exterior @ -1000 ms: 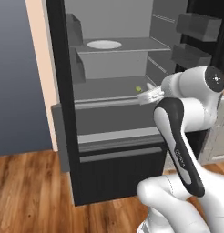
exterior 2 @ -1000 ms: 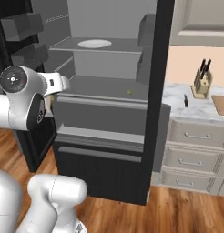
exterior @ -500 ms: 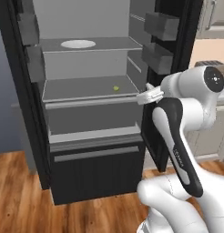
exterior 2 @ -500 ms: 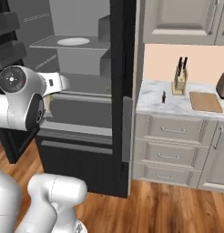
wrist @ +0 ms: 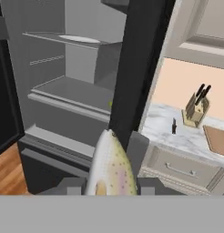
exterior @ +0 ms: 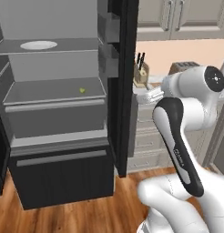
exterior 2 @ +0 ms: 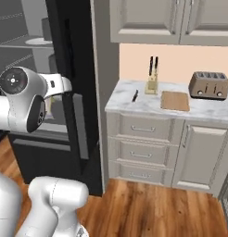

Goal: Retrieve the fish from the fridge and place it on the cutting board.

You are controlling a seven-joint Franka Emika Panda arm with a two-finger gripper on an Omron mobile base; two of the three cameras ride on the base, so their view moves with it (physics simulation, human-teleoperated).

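Kitchen with wood floor, beige cabinets and a marble counter (exterior 2: 148, 104) beside the black fridge (exterior: 63, 104). Up close in the hand view: gripper (wrist: 109, 185) with jaws pinching the fish (wrist: 110, 170), silvery with a speckled, pinkish side, sticking up out front of the fridge's black right door. Further back, fridge standing open, white plate (exterior: 38, 45) on the upper shelf, small green thing (exterior: 82, 90) on the shelf below. Off on the counter: loose knife (exterior 2: 135, 96), then cutting board (exterior 2: 175, 101) lying flat, knife block (exterior 2: 152, 84) and toaster (exterior 2: 208, 85) near the wall.
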